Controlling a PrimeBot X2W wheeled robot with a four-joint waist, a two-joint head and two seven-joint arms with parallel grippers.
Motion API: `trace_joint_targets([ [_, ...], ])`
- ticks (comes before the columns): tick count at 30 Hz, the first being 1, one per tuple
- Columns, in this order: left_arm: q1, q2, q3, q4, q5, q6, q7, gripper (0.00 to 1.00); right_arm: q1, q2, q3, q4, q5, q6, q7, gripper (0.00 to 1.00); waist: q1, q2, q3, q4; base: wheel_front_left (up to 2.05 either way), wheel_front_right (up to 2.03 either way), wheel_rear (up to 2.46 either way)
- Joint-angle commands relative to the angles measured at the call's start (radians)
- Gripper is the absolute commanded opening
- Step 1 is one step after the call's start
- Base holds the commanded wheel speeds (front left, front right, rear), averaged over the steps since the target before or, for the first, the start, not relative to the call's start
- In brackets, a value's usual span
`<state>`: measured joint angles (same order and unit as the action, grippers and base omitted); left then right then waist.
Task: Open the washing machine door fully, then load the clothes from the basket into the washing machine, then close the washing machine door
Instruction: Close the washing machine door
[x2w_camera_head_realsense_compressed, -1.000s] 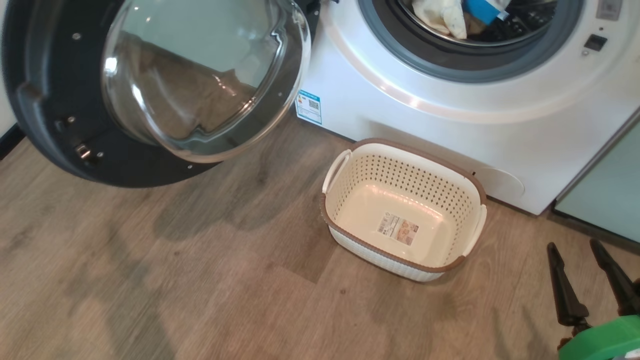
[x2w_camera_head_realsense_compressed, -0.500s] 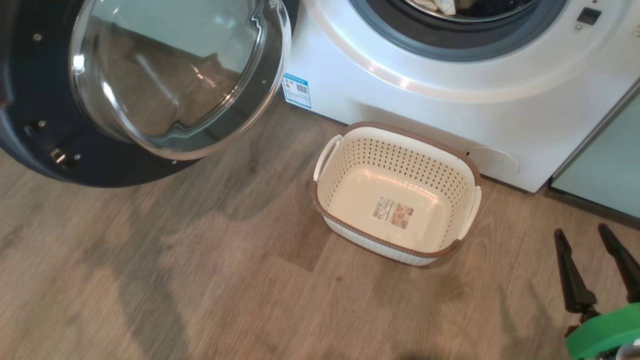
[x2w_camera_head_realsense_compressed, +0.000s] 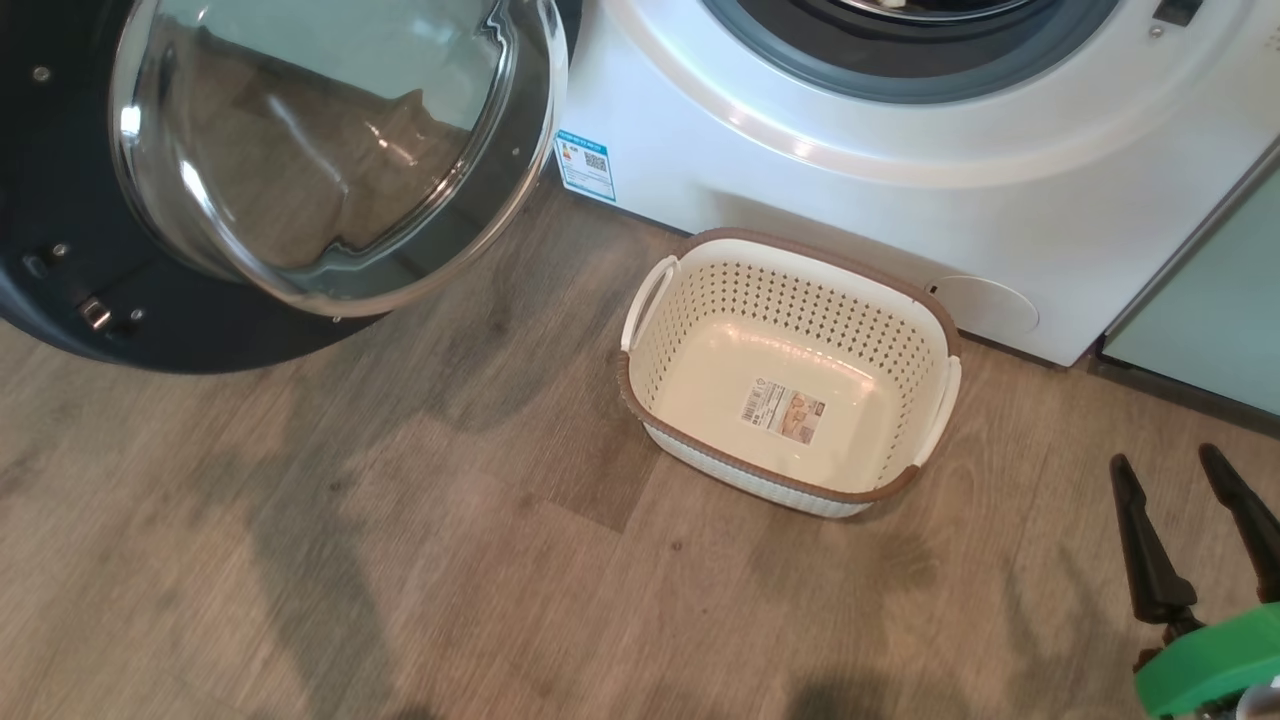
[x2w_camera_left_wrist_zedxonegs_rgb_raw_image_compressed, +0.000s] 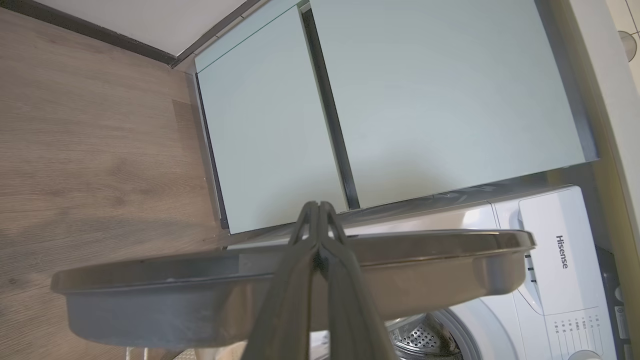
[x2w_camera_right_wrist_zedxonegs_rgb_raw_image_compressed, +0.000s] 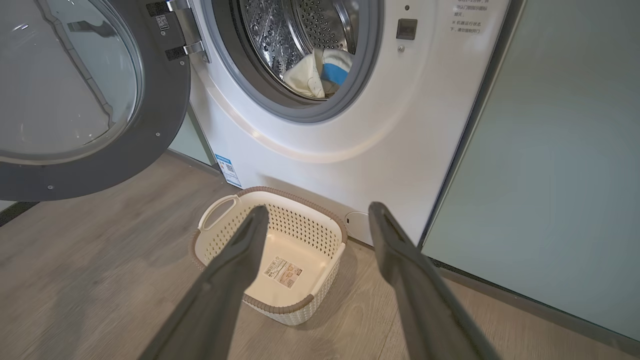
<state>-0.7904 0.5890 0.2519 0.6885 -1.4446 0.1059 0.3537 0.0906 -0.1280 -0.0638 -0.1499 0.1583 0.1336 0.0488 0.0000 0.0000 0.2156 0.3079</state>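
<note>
Several clothes (x2w_camera_right_wrist_zedxonegs_rgb_raw_image_compressed: 306, 79) lie inside the washing machine (x2w_camera_right_wrist_zedxonegs_rgb_raw_image_compressed: 330, 160).

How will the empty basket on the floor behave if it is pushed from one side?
It would probably slide, not tip: the basket is low with a wide flat bottom, on a smooth wooden floor. It is likely light, being empty with perforated plastic walls. Those walls stand straight with nothing supporting them, so they are probably fairly stiff.

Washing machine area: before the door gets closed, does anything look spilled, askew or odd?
Nothing stands out. The basket sits upright and empty on the floor, the clothes lie inside the drum, seemingly clear of the seal, and the washing machine door stands open.
</note>
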Motion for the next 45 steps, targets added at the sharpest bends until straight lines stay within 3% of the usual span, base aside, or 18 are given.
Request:
trace_joint_targets([
  [1,-0.025,0.064,0.017,-0.038,0.002,0.000,0.012,0.00,-0.045,-0.033,0.019,-0.040,0.004,-0.003,0.003,1.00,0.0000,0.0000,0.001,-0.001,0.00,0.00,0.00],
  [28,0.000,0.045,-0.035,-0.066,0.000,-0.034,0.111,0.00,-0.047,-0.032,0.021,-0.038,0.001,-0.003,0.016,1.00,0.0000,0.0000,0.003,0.012,0.00,0.00,0.00],
  [45,0.003,0.014,-0.076,-0.136,-0.029,-0.113,0.206,0.00,-0.046,-0.015,0.016,-0.023,0.000,-0.003,0.016,1.00,0.0000,0.0000,-0.013,0.040,0.00,0.00,0.00],
])
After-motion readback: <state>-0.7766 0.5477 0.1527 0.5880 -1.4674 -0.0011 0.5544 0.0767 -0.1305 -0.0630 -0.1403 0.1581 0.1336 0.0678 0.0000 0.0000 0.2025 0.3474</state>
